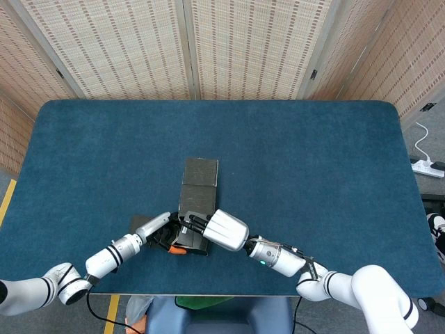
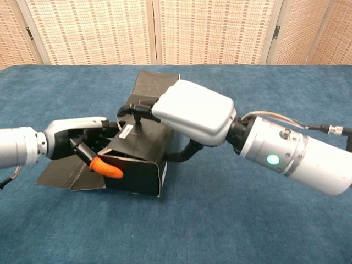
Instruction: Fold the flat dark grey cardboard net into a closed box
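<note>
The half-folded dark grey cardboard box is rested on the blue table, gripped at its side by the left hand and pressed on top by the right hand.

One dark grey cardboard box sits on one blue surface. Two hands are there: one left hand and one right hand.
</note>
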Robot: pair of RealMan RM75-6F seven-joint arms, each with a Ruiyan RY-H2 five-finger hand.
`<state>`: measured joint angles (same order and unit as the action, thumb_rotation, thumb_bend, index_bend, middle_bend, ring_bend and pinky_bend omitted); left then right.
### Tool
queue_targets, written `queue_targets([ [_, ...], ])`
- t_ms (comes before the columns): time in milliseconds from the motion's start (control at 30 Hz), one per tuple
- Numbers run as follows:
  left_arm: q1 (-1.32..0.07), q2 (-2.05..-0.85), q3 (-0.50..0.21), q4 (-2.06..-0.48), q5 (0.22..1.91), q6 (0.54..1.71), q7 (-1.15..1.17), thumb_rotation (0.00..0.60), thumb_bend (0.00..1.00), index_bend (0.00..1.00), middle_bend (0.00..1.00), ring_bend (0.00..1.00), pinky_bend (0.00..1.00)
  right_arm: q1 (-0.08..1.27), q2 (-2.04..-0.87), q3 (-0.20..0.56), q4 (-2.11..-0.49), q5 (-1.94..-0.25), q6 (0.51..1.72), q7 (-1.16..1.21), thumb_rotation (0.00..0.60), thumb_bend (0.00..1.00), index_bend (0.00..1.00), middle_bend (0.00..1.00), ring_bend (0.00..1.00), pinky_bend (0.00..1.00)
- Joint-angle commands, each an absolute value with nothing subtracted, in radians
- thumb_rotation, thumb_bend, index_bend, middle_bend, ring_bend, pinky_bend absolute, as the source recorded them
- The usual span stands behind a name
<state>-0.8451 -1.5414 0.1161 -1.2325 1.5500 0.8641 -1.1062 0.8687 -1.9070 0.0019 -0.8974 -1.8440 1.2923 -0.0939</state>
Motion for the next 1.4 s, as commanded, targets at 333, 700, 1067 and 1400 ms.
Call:
queue_targets([
  [333, -0.816, -1.591, 0.086, -1.223, 1.512, 0.815, -0.925, 0.6, 0.17, 0.14, 0.16, 0.53, 0.73, 0.851, -1.999, -0.063, -0.718, -1.892, 1.365, -0.014, 0.6, 0.09, 0.18, 0.29, 0.79, 1.0],
  [700, -0.813, -1.572, 0.077, -1.262, 1.524, 0.799, -0.904, 0.6, 0.17, 0.02, 0.11, 0.52, 0.72, 0.836, -1.982, -0.081, -0.721, -1.894, 1.392, -0.007, 0.6, 0.09, 0.18, 0.29, 0.79, 1.0],
  [1067, -0.811, -1.57, 0.07, -1.272, 1.531, 0.789, -0.899, 0.6, 0.17, 0.0, 0.02, 0.51, 0.72, 0.815, -1.969, -0.103, -0.722, -1.904, 1.423, -0.007, 0.6, 0.09, 0.18, 0.29, 0.79, 1.0],
  [1400, -0.812, -1.562, 0.065, -1.283, 1.538, 0.784, -0.924, 0.6, 0.17, 0.0, 0.0, 0.51, 0.72, 0.801, -1.952, -0.114, -0.737, -1.912, 1.442, -0.008, 0.6, 0.09, 0.18, 0.29, 0.79, 1.0],
])
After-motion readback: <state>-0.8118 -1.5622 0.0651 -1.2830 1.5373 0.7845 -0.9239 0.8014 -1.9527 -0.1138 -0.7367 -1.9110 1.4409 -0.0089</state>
